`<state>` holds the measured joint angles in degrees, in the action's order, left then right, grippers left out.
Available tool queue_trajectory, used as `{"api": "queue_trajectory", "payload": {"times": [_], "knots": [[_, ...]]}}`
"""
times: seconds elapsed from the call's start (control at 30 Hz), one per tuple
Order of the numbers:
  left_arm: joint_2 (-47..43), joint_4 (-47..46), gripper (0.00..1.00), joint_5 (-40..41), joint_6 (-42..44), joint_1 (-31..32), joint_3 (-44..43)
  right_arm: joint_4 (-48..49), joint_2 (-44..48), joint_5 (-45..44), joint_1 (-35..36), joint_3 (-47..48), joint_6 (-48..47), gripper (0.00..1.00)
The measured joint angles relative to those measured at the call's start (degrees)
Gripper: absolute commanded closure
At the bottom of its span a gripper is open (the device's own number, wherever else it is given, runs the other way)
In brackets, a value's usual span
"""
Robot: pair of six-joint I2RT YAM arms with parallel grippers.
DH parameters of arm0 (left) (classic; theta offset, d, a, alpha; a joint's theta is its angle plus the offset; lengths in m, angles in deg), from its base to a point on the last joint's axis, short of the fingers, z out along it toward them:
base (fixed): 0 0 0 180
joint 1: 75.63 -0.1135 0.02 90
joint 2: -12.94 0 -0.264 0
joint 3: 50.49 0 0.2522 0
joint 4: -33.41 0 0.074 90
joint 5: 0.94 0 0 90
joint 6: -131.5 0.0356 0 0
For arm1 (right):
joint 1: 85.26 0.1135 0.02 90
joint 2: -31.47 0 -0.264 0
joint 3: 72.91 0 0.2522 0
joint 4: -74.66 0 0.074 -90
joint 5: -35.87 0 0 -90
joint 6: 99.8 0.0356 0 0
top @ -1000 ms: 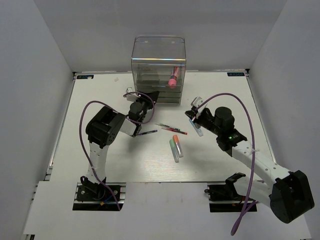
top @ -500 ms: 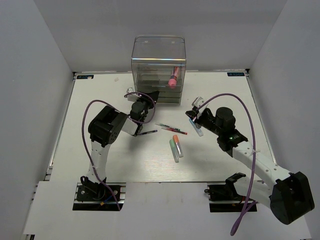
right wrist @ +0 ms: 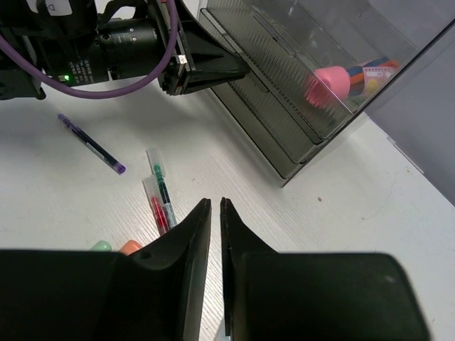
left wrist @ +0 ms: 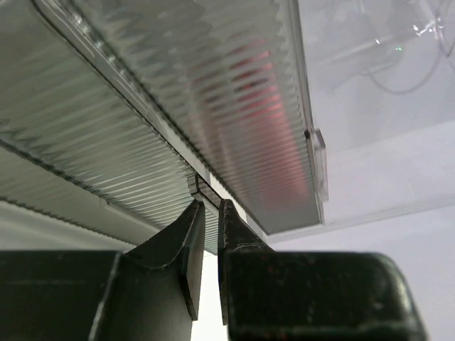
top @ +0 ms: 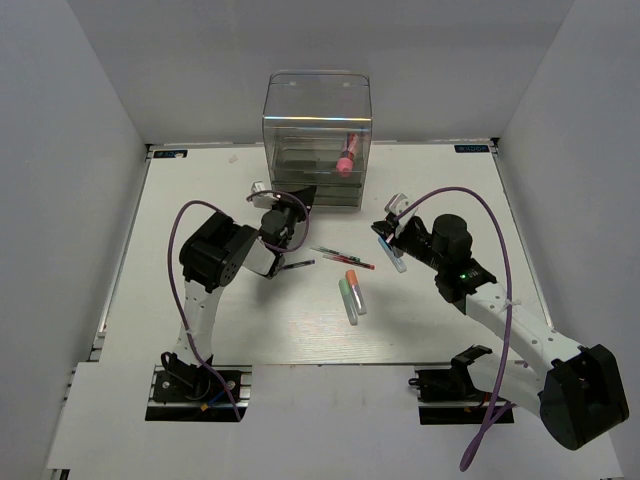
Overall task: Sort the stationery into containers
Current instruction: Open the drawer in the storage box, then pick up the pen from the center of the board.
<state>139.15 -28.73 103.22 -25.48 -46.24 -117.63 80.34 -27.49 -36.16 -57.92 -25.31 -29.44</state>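
White walls [top: 80, 120] are boxing in a pale table [top: 200, 190], and the clear organizer [top: 317, 110] is standing at twelve o'clock against the back edge, with a pink-capped marker [top: 347, 157] lying inside on its three o'clock side. Around the table's middle, the loose stationery is sitting in a small scatter: a purple pen [top: 293, 265], thin dark pens [top: 340, 257], then an orange-capped marker [top: 355, 288] and a green marker [top: 347, 300] side by side. The left arm is folding up from seven o'clock and reaching toward one o'clock. The left gripper [left wrist: 210, 204] is pressing against the organizer's ribbed drawer fronts, its jaws squeezed onto a small drawer tab [left wrist: 202, 186]. The right arm is stretching from five o'clock toward eleven. The right gripper [right wrist: 212, 206] is showing only a slit between its jaws. A light-blue marker [top: 394, 253] is lying right under it; whether it is gripped, I cannot tell.
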Motion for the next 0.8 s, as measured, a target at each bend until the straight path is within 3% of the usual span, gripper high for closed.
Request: {"api": "queue_trajectory", "payload": {"times": [0.5, 0.67, 0.77, 0.8], "knots": [[-6.9, -7.0, 0.98, -4.4, -2.3, 0.6, 15.6, -3.1, -0.5, 0.0, -0.4, 0.0, 0.0, 0.66], [-9.4, -6.6, 0.83, -5.3, -2.4, 0.6, 18.6, -6.0, -1.9, 0.0, -0.4, 0.2, 0.0, 0.60], [-11.0, -5.0, 0.65, -6.3, -2.1, 0.6, 19.4, -8.1, -2.4, 0.0, -0.4, 0.8, -0.1, 0.58], [-11.6, -4.3, 0.54, -6.8, -1.9, 0.6, 19.7, -8.7, -2.4, 0.0, -0.4, 0.9, -0.1, 0.58]]}}
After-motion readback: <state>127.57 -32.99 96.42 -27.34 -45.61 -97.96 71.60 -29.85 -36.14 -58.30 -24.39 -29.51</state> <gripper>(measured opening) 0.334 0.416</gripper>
